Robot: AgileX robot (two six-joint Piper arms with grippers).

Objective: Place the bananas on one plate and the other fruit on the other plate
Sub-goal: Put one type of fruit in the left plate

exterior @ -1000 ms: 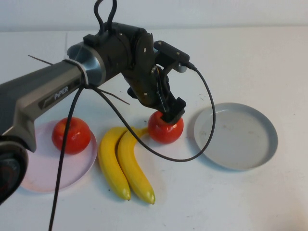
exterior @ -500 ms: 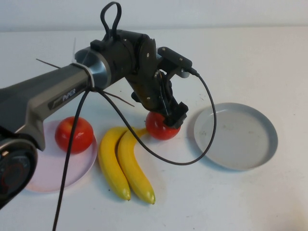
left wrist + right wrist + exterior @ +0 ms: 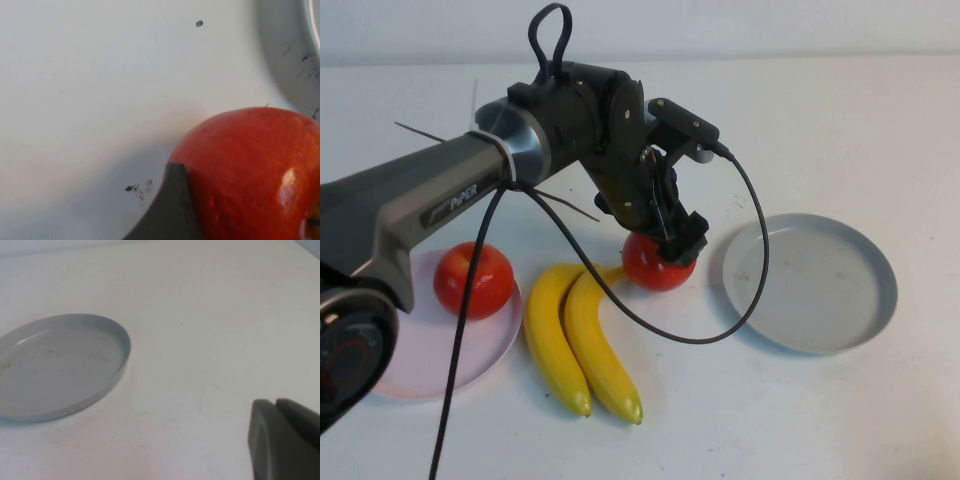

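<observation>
The left arm reaches in from the robot's left, its dark, matte forearm slanting across the table and its wrist bent steeply down, so the left gripper point(image 3: 672, 245) comes onto the red apple point(image 3: 658, 265) from above. Its jaws straddle the top of that apple; in the left wrist view one grey fingertip point(image 3: 170, 210) lies against the apple's point(image 3: 250, 175) glossy, faintly streaked skin, but whether the jaws are squeezing it or merely standing around it I cannot tell. A black cable loops from the wrist camera down past the gripper and back across the forearm. Just to the gripper's left lie the two bananas point(image 3: 578, 340) — smooth, curved, yellow, side by side and touching, their stem ends close to the apple. Further to its left sits the pale pink plate point(image 3: 430, 350), round and shallow, with a second red apple point(image 3: 472, 280) resting on it (partly behind the arm). To the gripper's right, near but apart from the apple, is the grey-blue plate point(image 3: 815, 285) — round, shallow, raised at the rim, faintly specked. The right gripper point(image 3: 282, 440) hangs above bare white tabletop with its grey fingers pressed together, the grey-blue plate point(image 3: 55, 365) well ahead of it.
</observation>
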